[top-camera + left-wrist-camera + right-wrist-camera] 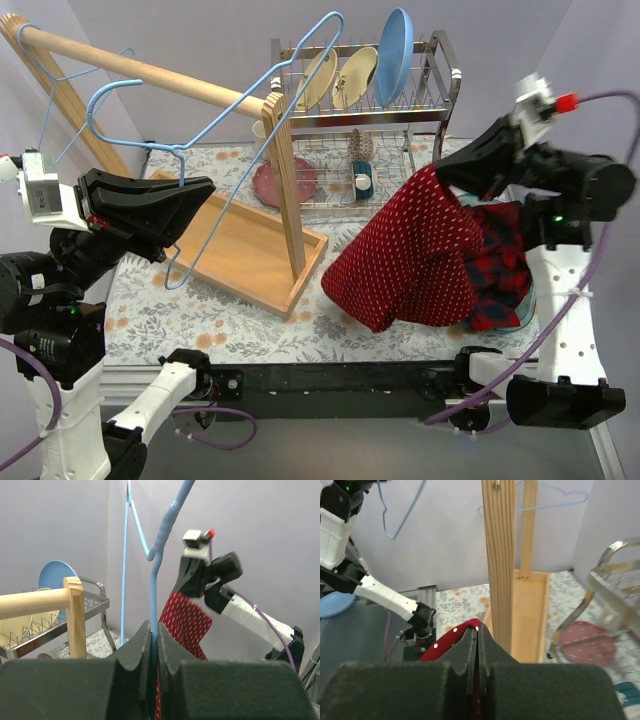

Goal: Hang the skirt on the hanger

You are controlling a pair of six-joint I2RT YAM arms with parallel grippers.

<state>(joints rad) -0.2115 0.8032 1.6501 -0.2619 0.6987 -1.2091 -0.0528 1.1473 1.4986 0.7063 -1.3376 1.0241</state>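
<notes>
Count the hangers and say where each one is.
2. One blue hanger is clamped in the left gripper; a thinner blue hanger hangs near the wooden rod's left end. Others may be hidden.

Soft, even, fairly bright light, with only faint shadows on the table point(240, 335). The top view is sharp except for the moving right arm. Both wrist views blur their own near fingers point(70, 690).

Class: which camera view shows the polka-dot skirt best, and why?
The top external view: nearly the whole skirt hangs from the right gripper. The left wrist view shows part of it beyond the blue hanger; the right wrist view only a pinched edge.
</notes>
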